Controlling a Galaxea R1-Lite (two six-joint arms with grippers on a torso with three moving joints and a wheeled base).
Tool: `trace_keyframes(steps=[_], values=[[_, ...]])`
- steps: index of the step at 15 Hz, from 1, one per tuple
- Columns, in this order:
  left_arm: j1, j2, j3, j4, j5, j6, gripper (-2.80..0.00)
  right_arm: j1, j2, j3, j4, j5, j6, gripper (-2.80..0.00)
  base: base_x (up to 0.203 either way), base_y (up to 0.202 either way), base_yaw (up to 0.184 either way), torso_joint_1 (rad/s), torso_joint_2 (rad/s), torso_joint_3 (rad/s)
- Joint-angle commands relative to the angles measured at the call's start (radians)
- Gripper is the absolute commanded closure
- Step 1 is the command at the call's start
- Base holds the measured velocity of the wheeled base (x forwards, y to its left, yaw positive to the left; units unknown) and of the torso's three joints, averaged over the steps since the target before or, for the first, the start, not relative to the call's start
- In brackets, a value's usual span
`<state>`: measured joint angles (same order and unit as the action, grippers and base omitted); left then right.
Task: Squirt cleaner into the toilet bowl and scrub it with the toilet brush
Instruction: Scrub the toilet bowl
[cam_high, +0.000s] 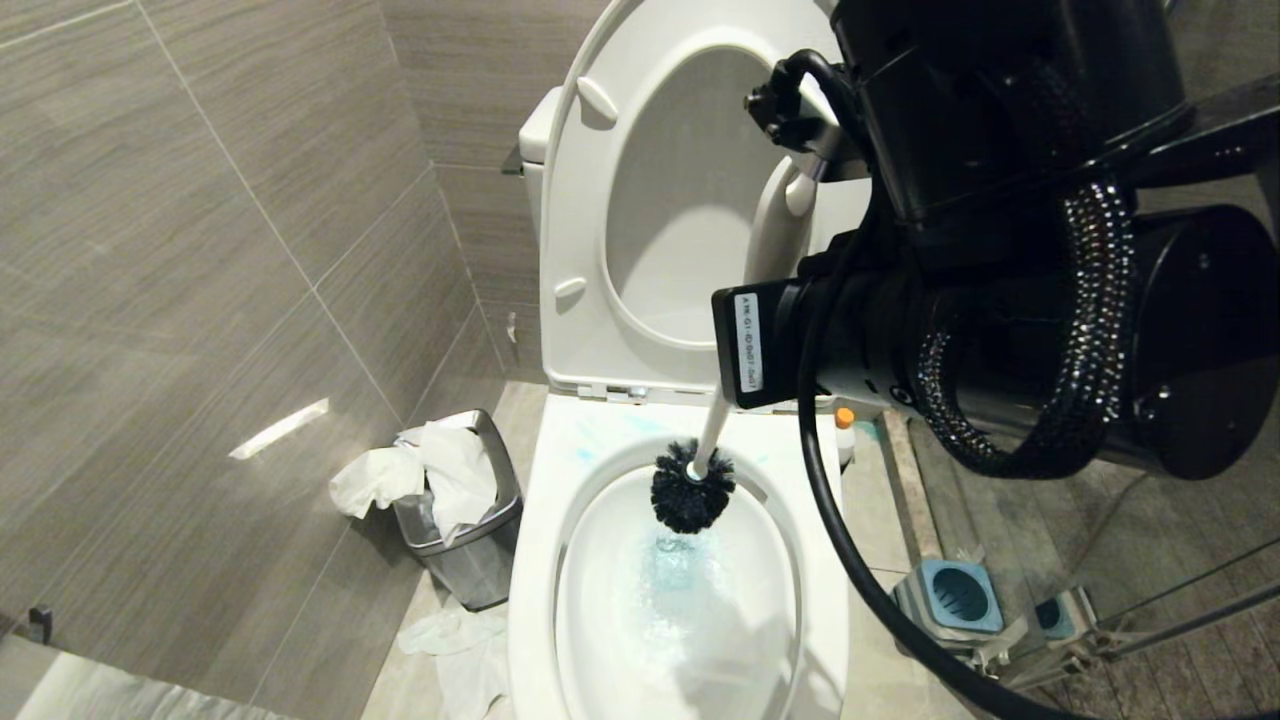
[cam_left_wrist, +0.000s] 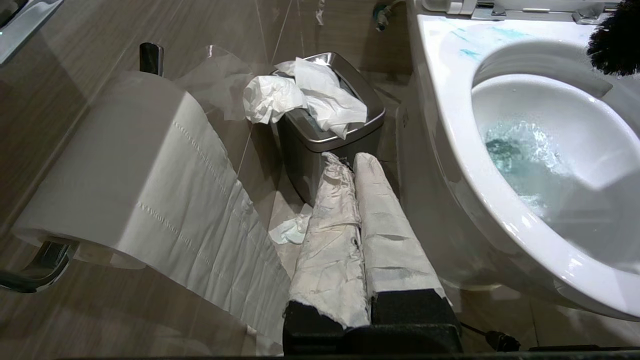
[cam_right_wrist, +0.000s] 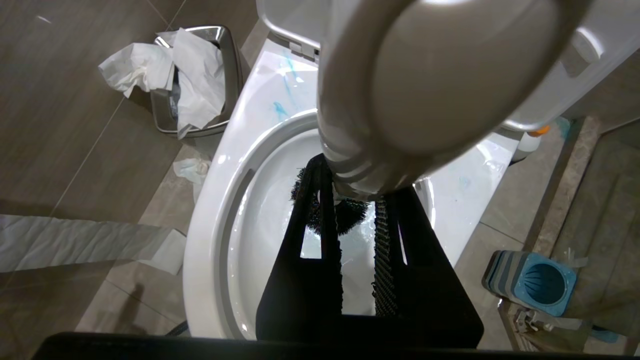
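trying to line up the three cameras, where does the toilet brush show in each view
Head view: the toilet brush hangs mid-picture, bristle head over the rear of the toilet bowl.
Left wrist view: only dark bristles at the upper right edge.
Right wrist view: handle end looms large up top, held in the right gripper; bristles below it.
Shared landmark: the steel bin stuffed with paper.

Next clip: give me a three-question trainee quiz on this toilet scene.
1. True or false: the seat is raised.
2. Which pincer holds the brush: A left, B right?
3. Fill in: the water in the bowl looks ___.

Key: 1 true. 2 B: the right pincer grips the handle; the left pincer sits shut by the bin. 3 blue, from cleaner also streaked on the rim.
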<state>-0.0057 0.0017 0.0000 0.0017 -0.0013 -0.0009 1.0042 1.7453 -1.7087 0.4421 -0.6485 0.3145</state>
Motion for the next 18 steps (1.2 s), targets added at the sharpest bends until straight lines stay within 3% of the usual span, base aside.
trace_keyframes(steps=[1, 5, 11, 15, 18], values=[[0.000, 0.001, 0.002, 0.000, 0.000, -0.001, 0.00, 0.012, -0.007, 0.006, 0.003, -0.003, 0.002, 0.00, 0.000, 0.000, 0.000, 0.000, 0.00, 0.000], [0.000, 0.001, 0.002, 0.000, 0.000, -0.001, 0.00, 0.024, -0.022, 0.018, 0.010, -0.003, 0.004, 0.00, 0.000, 0.000, 0.000, 0.000, 0.00, 0.000], [0.000, 0.001, 0.001, 0.000, 0.000, -0.001, 0.00, 0.014, -0.038, -0.055, 0.178, 0.000, 0.007, 0.00, 0.000, 0.000, 0.000, 0.000, 0.00, 0.000], [0.000, 0.001, 0.002, 0.000, 0.000, -0.001, 0.00, -0.058, -0.038, -0.125, 0.272, -0.005, 0.006, 0.00, 0.000, 0.000, 0.000, 0.000, 0.00, 0.000], [0.000, 0.000, 0.002, 0.000, 0.000, 0.000, 0.00, -0.164, -0.041, -0.175, 0.291, -0.009, -0.002, 0.00, 0.000, 0.000, 0.000, 0.000, 0.00, 0.000]])
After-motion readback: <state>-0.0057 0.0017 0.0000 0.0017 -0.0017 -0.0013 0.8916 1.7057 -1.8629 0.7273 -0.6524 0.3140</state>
